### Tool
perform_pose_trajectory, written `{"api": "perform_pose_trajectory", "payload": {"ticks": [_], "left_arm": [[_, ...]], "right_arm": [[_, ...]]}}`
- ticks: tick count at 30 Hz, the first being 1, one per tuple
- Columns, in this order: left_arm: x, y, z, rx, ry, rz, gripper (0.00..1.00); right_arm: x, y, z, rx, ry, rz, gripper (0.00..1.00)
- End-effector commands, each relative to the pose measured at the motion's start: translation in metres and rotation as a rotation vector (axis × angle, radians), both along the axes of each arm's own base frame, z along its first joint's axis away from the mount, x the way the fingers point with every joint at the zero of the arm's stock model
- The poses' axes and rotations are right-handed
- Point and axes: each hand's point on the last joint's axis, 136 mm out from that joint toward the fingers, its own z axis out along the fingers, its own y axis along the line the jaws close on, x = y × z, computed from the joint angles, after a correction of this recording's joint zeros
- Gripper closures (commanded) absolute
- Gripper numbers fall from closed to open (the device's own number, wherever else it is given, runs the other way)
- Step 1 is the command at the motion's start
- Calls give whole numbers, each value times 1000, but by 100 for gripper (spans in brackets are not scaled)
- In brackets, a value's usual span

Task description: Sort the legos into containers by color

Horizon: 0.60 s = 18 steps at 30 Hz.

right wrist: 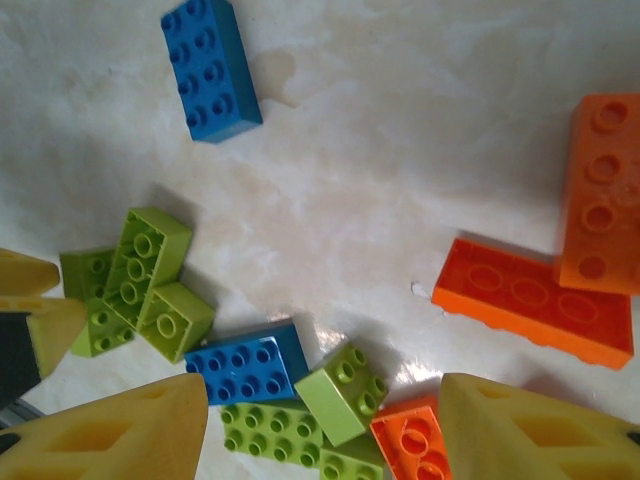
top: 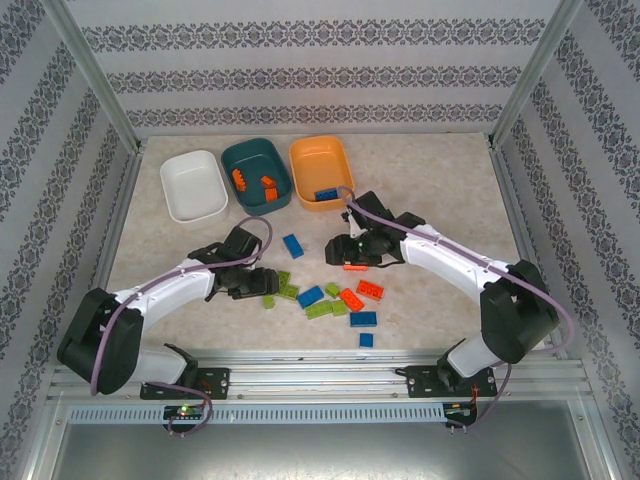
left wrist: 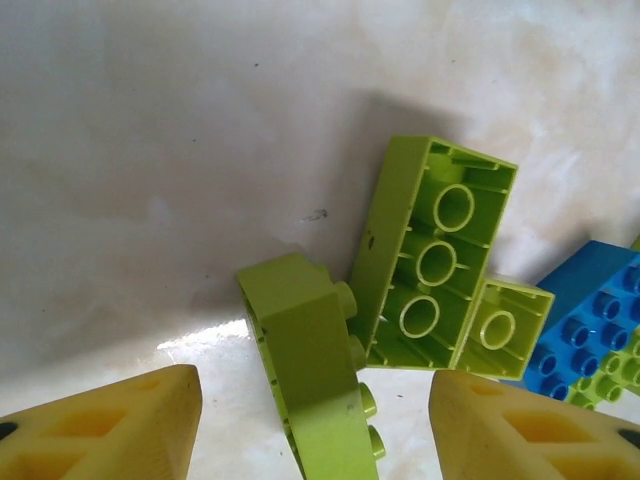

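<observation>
Two spread wide — left hand (left wrist: 312, 400), right hand (right wrist: 322, 400) — empty.

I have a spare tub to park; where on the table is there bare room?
Bare: the table right of the orange tub, and a smaller patch just in front of the white tub. Crowded: centre front, where the legos lie scattered.

At the far side, the left tub (top: 193, 186) is white, the middle tub (top: 254, 158) is dark teal and holds orange bricks (top: 238, 179), and the right tub (top: 320, 160) is orange and holds a blue brick (top: 326, 193). Nearer lie lime green bricks (top: 319, 309), blue bricks (top: 293, 246) and loose orange bricks (top: 371, 289) on a cream marbled table (top: 440, 190). The walls (top: 320, 70) carry grey ornamental stripes on white.
</observation>
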Motion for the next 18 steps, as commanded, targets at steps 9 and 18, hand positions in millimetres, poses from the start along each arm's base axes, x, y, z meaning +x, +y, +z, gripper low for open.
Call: {"api": "perform_pose_trajectory", "payload": {"ticks": [9,18], "left_arm": [[-5,-2,-21,17,29,-4,55],[-6,3,-10,33,14,0,76]], "right_arm": [[-33,3,-31,-172,77,177,38],[-42,13,-50,-237,92,286,43]]}}
